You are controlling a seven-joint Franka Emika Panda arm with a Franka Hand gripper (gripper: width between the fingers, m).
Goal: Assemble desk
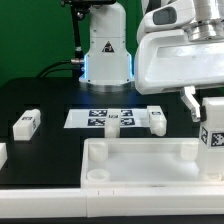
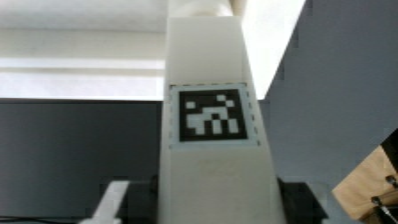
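The white desk panel (image 1: 140, 152) lies rim-up at the front of the black table, with round sockets at its corners. My gripper (image 1: 206, 110) is shut on a white tagged leg (image 1: 213, 132) and holds it upright over the panel's near corner at the exterior view's right. In the wrist view the leg (image 2: 212, 110) fills the middle with its tag facing the camera, and my gripper (image 2: 210, 206) clamps it from both sides. Loose legs lie at the exterior view's left (image 1: 27, 123), on the marker board (image 1: 113, 124) and next to it (image 1: 158, 121).
The marker board (image 1: 96, 117) lies flat behind the panel. The robot base (image 1: 105, 50) stands at the back centre before a green backdrop. Another white part (image 1: 2, 155) shows at the exterior view's left edge.
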